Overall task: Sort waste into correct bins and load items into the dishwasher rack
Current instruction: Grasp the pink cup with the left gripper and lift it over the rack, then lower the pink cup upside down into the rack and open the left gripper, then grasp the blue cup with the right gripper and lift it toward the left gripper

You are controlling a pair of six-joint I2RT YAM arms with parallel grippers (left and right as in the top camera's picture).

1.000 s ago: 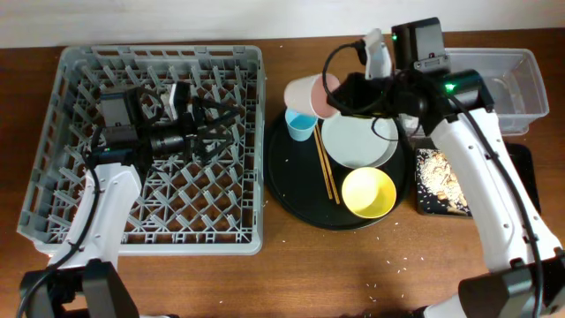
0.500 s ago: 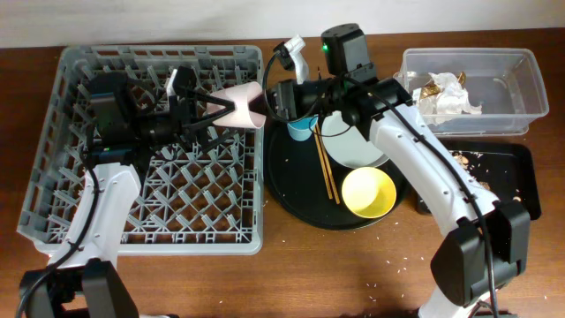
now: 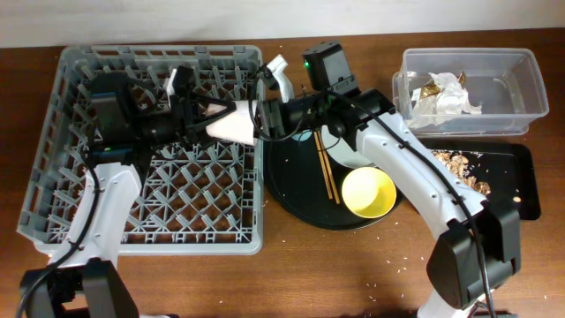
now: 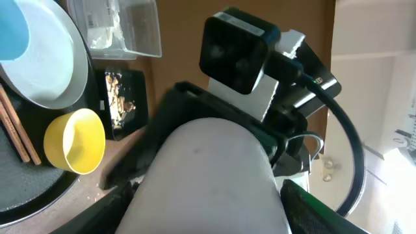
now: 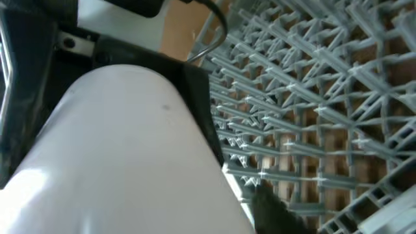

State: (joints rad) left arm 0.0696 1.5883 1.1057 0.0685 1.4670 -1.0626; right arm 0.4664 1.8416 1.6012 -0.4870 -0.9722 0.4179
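The small pink cup (image 3: pixel 234 124) lies on its side in the air over the right edge of the dishwasher rack (image 3: pixel 53 177), held between both arms. My right gripper (image 3: pixel 263 119) is opening on its wide end. My left gripper (image 3: pixel 205 113) closes on its narrow end. The cup fills the left wrist view (image 4: pixel 208 175) and the right wrist view (image 5: pixel 110 149). The yellow bowl (image 3: pixel 368 192), the chopsticks (image 3: pixel 327 172) and the plate (image 3: pixel 344 155), partly hidden by the right arm, lie on the round black tray (image 3: pixel 291 190). The blue cup (image 4: pixel 10 26) shows at the left wrist view's edge.
The clear tub (image 3: pixel 516 88) at the back right holds crumpled napkins (image 3: pixel 441 93). The shallow black tray (image 3: pixel 521 181) in front of it holds food scraps (image 3: pixel 463 168). Crumbs dot the table near the front edge. The rack's pegs (image 5: pixel 325 97) lie under the cup.
My right arm swung left from the round tray, carrying the pink cup to the rack's edge. The cup's narrow end has slid between my left gripper's fingers.
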